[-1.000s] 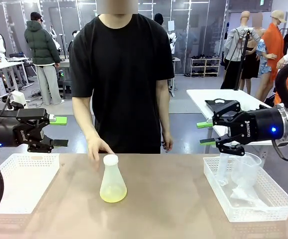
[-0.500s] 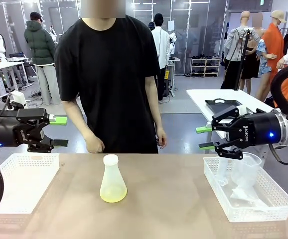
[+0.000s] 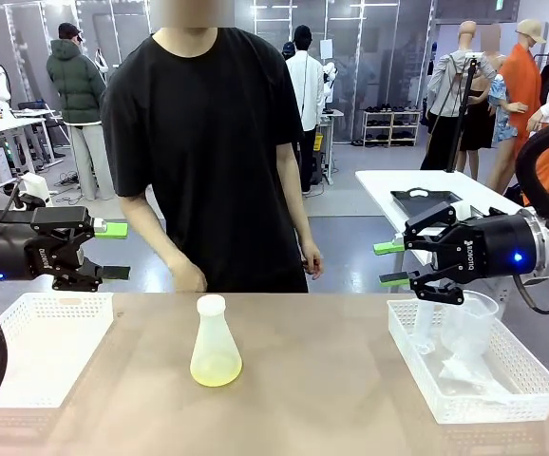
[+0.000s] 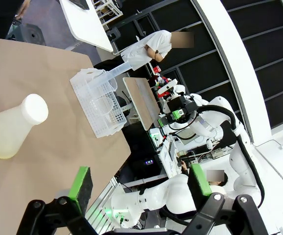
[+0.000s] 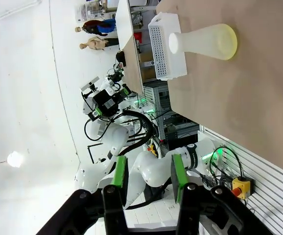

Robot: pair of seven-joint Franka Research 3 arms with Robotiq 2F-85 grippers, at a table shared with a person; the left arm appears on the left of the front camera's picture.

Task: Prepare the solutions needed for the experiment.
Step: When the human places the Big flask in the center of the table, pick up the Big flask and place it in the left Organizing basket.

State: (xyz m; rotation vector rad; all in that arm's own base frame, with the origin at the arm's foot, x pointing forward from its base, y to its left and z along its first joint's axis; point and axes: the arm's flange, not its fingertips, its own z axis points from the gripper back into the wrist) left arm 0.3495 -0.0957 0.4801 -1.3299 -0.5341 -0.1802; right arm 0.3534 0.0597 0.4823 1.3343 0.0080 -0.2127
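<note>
**Front view: solution sits in a stoppered flask at mid-desk, both grippers off it**

Front view puts a conical flask (image 3: pixel 216 342) upright near the middle of the brown desk (image 3: pixel 331 380), with bare desk all round it. The solution (image 3: pixel 216 372) is a shallow pale yellow-green layer in the flask's wide base. A white round stopper (image 3: pixel 211 304) closes the neck.

The left gripper (image 3: pixel 115 251) hangs in the air at about 10 o'clock from the flask, well apart from it. It is above the far edge of an empty white basket (image 3: pixel 42 347) at the desk's 9 o'clock side. Its jaws are released wide, with nothing between the green pads.

The right gripper (image 3: pixel 389 263) hangs at about 2 o'clock from the flask, also well apart. It is over the far corner of a second white basket (image 3: pixel 474 404) at the desk's 3 o'clock side. Its jaws stand partly apart and grasp nothing. That basket holds a clear beaker (image 3: pixel 471 328) and other clear ware too faint to name.

A person in a black shirt stands at the 12 o'clock edge of the desk. One loosely curled hand (image 3: pixel 187 275) is at 11 o'clock from the flask and not touching it.

In the left wrist view the flask is at 9 o'clock, far beyond the spread jaws. In the right wrist view it is at 1 o'clock, likewise far from the parted, empty jaws.
</note>
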